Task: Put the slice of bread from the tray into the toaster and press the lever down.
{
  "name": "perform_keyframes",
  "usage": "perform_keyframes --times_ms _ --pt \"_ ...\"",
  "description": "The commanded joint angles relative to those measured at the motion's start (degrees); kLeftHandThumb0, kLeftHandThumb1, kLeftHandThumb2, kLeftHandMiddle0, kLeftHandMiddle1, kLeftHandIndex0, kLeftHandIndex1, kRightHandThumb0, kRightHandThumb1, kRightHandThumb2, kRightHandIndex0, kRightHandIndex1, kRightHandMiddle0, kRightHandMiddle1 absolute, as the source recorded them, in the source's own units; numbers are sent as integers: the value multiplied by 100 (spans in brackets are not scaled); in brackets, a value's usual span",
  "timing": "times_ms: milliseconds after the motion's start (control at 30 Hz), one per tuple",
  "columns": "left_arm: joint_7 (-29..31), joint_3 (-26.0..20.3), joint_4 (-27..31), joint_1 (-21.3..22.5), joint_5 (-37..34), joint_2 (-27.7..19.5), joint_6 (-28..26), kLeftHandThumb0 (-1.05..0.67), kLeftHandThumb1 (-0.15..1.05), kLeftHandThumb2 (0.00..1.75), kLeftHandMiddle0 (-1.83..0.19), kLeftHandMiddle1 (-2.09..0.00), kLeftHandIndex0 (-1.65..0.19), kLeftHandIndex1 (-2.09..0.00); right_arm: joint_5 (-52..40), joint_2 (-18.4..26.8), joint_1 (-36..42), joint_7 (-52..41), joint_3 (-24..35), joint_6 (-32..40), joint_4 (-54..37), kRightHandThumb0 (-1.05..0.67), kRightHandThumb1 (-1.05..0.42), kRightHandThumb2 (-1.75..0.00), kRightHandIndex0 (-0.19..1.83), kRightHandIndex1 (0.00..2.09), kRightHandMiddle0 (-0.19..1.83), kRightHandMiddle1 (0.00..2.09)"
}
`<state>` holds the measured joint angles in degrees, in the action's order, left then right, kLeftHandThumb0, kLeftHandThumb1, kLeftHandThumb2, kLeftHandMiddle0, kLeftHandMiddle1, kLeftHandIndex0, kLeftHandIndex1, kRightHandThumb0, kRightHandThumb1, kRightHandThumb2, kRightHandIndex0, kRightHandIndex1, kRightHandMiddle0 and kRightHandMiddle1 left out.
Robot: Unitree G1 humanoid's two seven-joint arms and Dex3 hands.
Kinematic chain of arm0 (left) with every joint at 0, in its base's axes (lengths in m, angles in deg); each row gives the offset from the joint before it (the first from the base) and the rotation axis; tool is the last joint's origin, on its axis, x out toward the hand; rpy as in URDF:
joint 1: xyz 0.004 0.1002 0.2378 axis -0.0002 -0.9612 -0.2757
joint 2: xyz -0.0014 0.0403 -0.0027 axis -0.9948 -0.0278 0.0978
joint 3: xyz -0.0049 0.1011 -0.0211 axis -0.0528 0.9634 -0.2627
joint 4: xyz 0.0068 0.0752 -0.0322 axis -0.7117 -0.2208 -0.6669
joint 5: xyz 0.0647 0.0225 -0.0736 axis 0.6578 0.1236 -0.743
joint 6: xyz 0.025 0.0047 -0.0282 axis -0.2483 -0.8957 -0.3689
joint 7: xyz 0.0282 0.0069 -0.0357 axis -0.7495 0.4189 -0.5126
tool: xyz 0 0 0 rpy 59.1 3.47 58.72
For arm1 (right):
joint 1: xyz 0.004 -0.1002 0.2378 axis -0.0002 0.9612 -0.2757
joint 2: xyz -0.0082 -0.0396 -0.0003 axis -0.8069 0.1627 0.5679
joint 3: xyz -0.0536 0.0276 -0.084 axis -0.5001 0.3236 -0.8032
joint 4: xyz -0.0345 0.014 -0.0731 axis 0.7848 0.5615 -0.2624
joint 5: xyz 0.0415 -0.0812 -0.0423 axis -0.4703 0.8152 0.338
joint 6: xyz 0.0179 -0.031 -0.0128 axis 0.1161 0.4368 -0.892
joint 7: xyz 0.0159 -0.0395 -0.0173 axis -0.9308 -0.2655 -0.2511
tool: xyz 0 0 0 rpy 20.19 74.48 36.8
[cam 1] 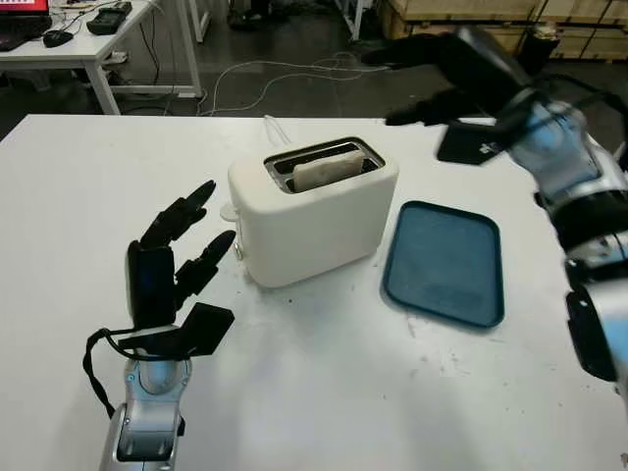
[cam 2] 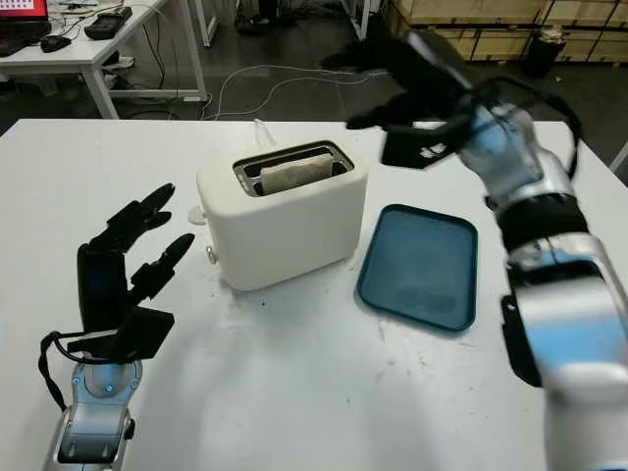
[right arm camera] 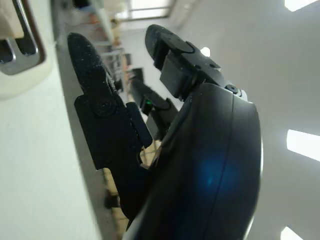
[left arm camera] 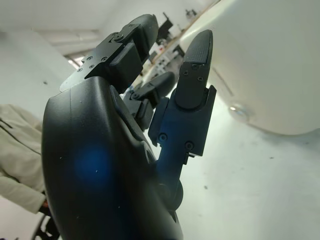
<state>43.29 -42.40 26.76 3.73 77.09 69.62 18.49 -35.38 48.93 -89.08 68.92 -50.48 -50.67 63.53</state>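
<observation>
Bread [cam 1: 327, 173] sits in toaster [cam 1: 319, 221] slot, tray [cam 1: 446, 262] bare; right hand [cam 1: 444, 74] raised, left hand [cam 1: 175, 250] beside toaster, both open, holding nothing.

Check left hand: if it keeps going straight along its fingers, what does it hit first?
Most likely the toaster. The left hand, open, points up-right toward its near left end, where a small knob sticks out; depth is uncertain, so it might slip past that corner.

Toaster [cam 1: 314, 211]: smooth cream plastic shell with a soft sheen; slot surround [cam 1: 324, 163] bright metal. Bread slice [cam 1: 328, 172]: pale, matt, porous-looking. Tray [cam 1: 446, 263]: dark blue plastic, finely textured, matt. Tabletop [cam 1: 324, 392]: white, smooth, scuffed with dark specks. Left hand [cam 1: 177, 257] and right hand [cam 2: 402, 74]: black plastic, semi-gloss shells, visible screws.
</observation>
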Motion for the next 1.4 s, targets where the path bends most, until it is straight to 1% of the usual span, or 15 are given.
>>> perform_keyframes --times_ms 0,33,133,167,267,433,567,700,800,900,1000,1167,1333,1367 --pt "-31 -93 68 106 107 -136 -17 -42 92 5 -59 -68 -77 -2 -282 -42 565 189 256 -156 -303 -56 -76 0 73 89 97 3" --pt "-32 -128 68 127 146 -202 -25 -42 92 5 -59 -68 -77 -2 -346 -44 851 268 352 -190 -484 -53 -78 -1 73 92 97 2" --pt "16 -258 91 217 278 -484 -2 -43 92 5 -61 -66 -78 -2 -728 -95 1792 214 651 -50 -1200 -48 -85 -2 77 86 96 0" --pt "61 -303 101 253 303 -608 20 -42 92 4 -62 -65 -79 -2 -860 -138 2103 182 746 95 -1495 -46 -85 -1 80 72 96 0" --pt "259 -415 147 374 302 -975 28 -38 91 2 -65 -64 -81 -3 -1258 -301 2966 102 969 399 -2361 -47 -88 -1 89 51 95 0" --pt "678 -530 194 637 279 -1504 -52 -38 90 0 -70 -64 -84 -4 -1559 -890 4042 376 1262 793 -3393 -50 -92 -3 103 25 96 0" --pt "854 -509 61 861 342 -1752 -83 -39 89 0 -74 -65 -87 -5 -1493 -1351 4566 607 1370 1360 -4120 -51 -92 -7 107 16 98 1" --pt "952 -424 -98 1041 512 -1924 -145 -40 89 0 -78 -67 -91 -6 -1618 -1805 4751 724 1375 1947 -4521 -51 -92 -7 111 15 100 1" --pt "1091 -378 -51 1093 622 -1979 -355 -40 88 0 -81 -69 -93 -7 -1844 -2075 4776 673 1384 2149 -4576 -48 -92 -6 114 15 101 1" --pt "1195 -372 -28 1151 645 -2051 -446 -37 85 0 -84 -70 -96 -8 -2021 -2240 4753 588 1374 2263 -4514 -46 -92 -6 114 13 102 1" --pt "1240 -361 -94 1226 682 -2173 -413 -34 83 0 -86 -72 -98 -8 -2152 -2327 4694 478 1362 2337 -4404 -45 -92 -6 115 12 102 1" --pt "1164 -336 -400 1413 720 -2436 -127 -27 79 0 -95 -78 -106 -10 -2111 -2350 4583 456 1352 2457 -4294 -48 -92 -4 117 10 103 1" --pt "1180 -314 -712 1596 659 -2593 92 -26 79 0 -100 -83 -111 -11 -1946 -2293 4525 518 1368 2437 -4207 -50 -92 -2 116 8 103 0" --pt "1149 -290 -783 1631 704 -2633 154 -27 79 0 -100 -88 -114 -11 -1915 -2286 4513 528 1373 2436 -4193 -50 -92 -2 117 8 103 0"
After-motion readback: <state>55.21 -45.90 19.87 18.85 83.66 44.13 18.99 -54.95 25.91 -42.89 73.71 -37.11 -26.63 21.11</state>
